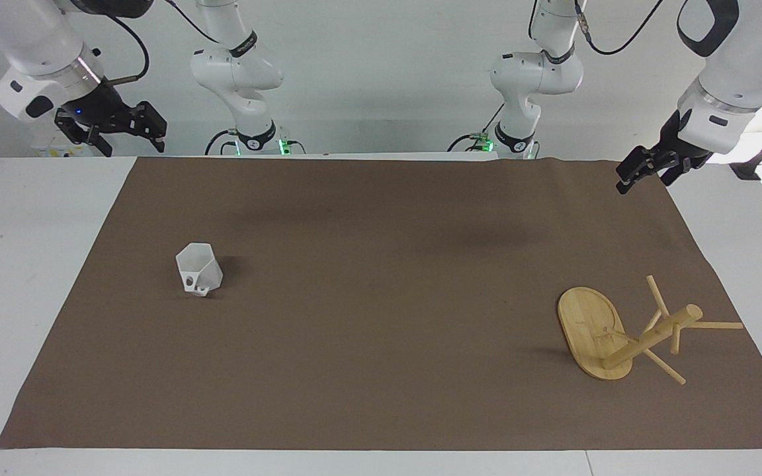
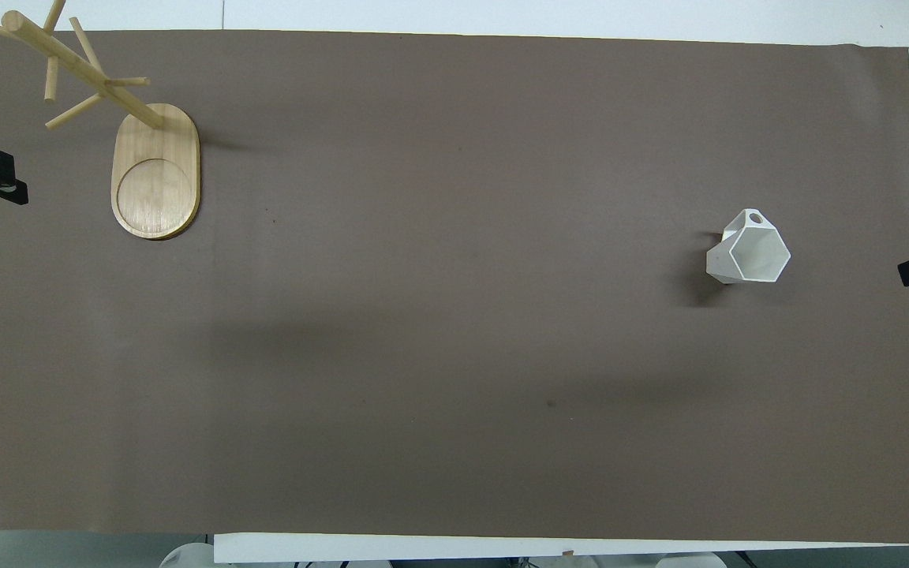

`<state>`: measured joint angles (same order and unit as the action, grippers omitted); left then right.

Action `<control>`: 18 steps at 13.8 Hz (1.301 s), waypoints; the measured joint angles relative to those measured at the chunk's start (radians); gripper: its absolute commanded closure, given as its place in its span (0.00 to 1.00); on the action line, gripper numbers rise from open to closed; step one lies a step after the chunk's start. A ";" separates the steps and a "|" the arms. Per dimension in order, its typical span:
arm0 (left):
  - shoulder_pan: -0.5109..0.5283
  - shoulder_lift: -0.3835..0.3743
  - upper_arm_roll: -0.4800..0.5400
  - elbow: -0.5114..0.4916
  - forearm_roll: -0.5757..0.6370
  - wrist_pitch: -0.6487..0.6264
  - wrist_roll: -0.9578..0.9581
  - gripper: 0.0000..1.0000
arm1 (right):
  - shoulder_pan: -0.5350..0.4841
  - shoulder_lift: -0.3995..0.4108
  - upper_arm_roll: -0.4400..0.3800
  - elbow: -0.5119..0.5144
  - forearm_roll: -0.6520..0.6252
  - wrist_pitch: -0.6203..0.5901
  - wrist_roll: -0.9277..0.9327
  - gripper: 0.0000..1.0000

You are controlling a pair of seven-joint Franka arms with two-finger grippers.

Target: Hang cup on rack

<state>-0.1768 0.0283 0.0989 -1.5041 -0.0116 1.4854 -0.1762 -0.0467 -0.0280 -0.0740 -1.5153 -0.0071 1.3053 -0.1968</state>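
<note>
Standing upright on the mat [image 1: 381, 396] toward the right arm's end, the cup [image 1: 199, 270] is noted well apart from the rack [image 1: 626, 334]. Right gripper [image 1: 113, 129] is nearer, raised, open and empty; left gripper [image 1: 649, 172] likewise, waiting.

Both arms have glossy white rounded casings with black bands at the joints. Black cables loop along the upper links. The left gripper [image 1: 642, 173] and right gripper [image 1: 113, 129] are black angular linkages. Green lights glow at both bases; a blue light shows at the right wrist.
</note>
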 measured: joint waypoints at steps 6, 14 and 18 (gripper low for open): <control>0.000 0.000 0.000 0.000 0.000 0.000 0.000 0.01 | 0.000 0.000 0.000 -0.001 0.000 0.000 0.001 0.01; 0.000 0.000 0.000 0.000 0.000 0.000 0.000 0.01 | -0.089 0.048 -0.003 -0.042 0.117 0.175 -0.655 0.01; 0.000 0.000 0.000 0.000 0.000 0.000 0.000 0.01 | -0.251 0.194 -0.012 -0.049 0.346 0.225 -1.150 0.01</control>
<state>-0.1768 0.0283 0.0989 -1.5041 -0.0116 1.4854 -0.1762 -0.2975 0.1664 -0.0856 -1.5640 0.3389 1.5301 -1.3464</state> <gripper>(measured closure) 0.004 0.004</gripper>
